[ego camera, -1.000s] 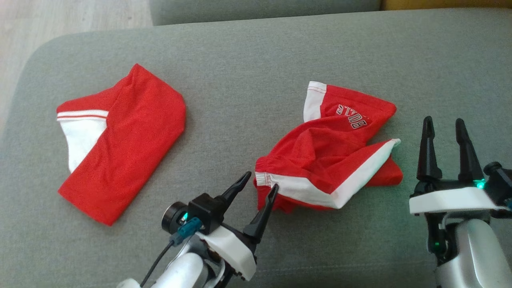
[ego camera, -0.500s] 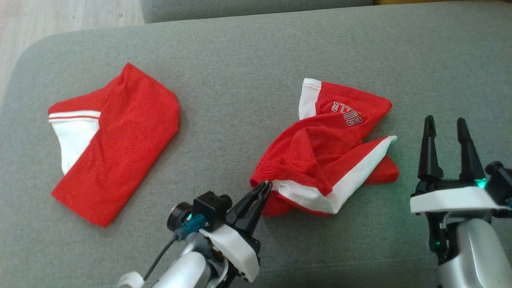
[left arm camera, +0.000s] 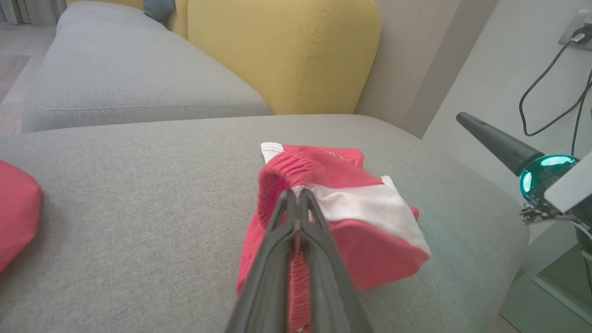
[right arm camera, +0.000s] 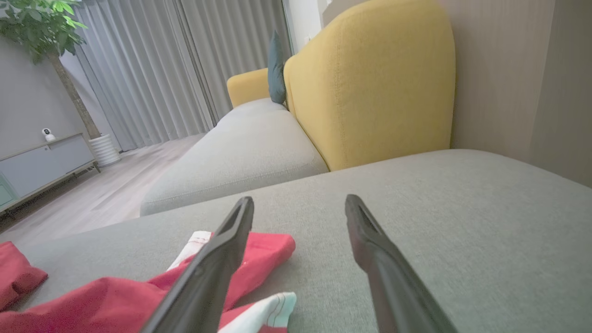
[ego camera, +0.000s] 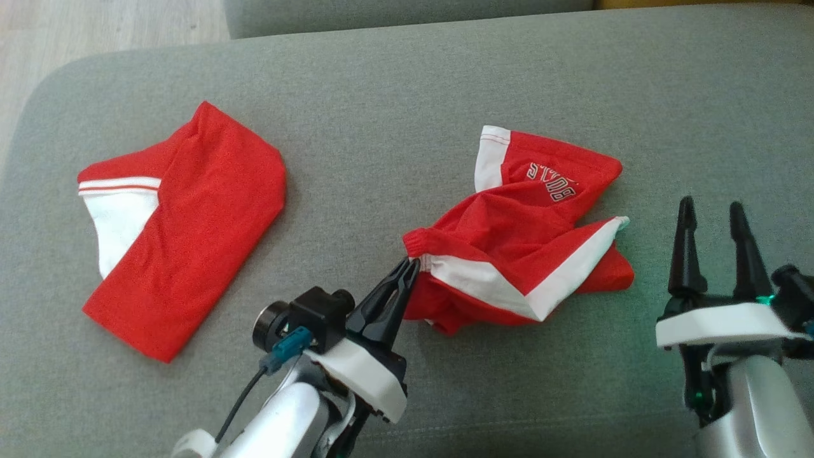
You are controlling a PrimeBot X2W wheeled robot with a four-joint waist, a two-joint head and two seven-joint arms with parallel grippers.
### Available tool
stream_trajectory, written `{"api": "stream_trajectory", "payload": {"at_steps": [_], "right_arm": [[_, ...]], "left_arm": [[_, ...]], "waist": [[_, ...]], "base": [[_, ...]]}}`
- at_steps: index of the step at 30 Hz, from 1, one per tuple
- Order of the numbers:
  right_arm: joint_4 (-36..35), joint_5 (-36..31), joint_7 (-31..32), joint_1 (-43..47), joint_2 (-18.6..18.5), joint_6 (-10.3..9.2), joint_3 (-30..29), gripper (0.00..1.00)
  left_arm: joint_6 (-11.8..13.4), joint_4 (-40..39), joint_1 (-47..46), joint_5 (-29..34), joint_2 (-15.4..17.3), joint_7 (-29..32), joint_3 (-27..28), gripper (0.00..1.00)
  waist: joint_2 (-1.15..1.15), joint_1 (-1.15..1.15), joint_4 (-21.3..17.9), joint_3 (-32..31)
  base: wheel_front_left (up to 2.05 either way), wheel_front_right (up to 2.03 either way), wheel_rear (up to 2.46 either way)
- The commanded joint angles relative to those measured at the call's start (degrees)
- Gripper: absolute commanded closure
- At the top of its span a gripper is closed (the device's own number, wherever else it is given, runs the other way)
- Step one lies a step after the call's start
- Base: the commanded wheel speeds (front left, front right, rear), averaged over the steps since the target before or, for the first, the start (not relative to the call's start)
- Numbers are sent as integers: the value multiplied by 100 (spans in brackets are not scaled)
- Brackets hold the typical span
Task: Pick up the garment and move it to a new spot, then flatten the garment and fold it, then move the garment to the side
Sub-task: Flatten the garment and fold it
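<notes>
My left gripper (ego camera: 410, 262) is clamped tight on the garment (ego camera: 521, 248), its two dark fingers pressed together on the gathered red hem just where a white band begins. In the left wrist view the fingertips meet with the ribbed red edge bunched above them and the white panel running off to the right.

The garment is a crumpled red heap with white panels. It sits on the grey seat cushion (ego camera: 394, 114), right of the cushion's middle and about halfway between its near and far edges. Dark lettering outlined in white shows upside down on its far part, beside a white strip with red stitching. The pinched corner looks slightly raised, though I cannot tell for sure that it is clear of the cushion. The rest of the heap lies on the fabric.

My right gripper (ego camera: 711, 207) stands with its fingers apart and nothing between them. It is near the cushion's right edge, just beside the garment's right-hand white tip and not touching it. The right wrist view shows that tip low between the fingers.

A folded red piece (ego camera: 203, 216) with a white striped sleeve lies flat toward the cushion's left edge, well apart from the garment. Beyond the far edge I see a yellow backrest (left arm camera: 286, 51) and a second grey cushion (left arm camera: 129, 78).
</notes>
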Motion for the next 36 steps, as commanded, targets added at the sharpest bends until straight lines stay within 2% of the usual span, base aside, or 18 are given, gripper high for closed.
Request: {"api": "stream_trajectory", "payload": {"at_steps": [1, 11, 22, 24, 36], "right_arm": [[-56, -40, -53, -11, -19, 22, 114, 0], [624, 155, 240, -105, -19, 22, 203, 0], [1817, 701, 749, -1044, -19, 22, 352, 0], [2205, 835, 900, -1348, -19, 22, 365, 0], [3010, 797, 923, -1841, -19, 22, 315, 0]], "left_arm": [[66, -233, -258, 58, 39, -74, 226, 100], [204, -378, -247, 148, 102, -175, 356, 100], [179, -389, -302, 199, 93, -200, 294, 100], [169, -375, -320, 209, 86, -204, 266, 100], [156, -339, -372, 244, 62, -213, 198, 100]], "waist": [[0, 0, -3, -15], [0, 0, -1, -4], [0, 0, 183, 172], [0, 0, 236, 219], [0, 0, 311, 289]], "base": [[0, 0, 0], [0, 0, 0], [0, 0, 0], [0, 0, 0], [0, 0, 0]]}}
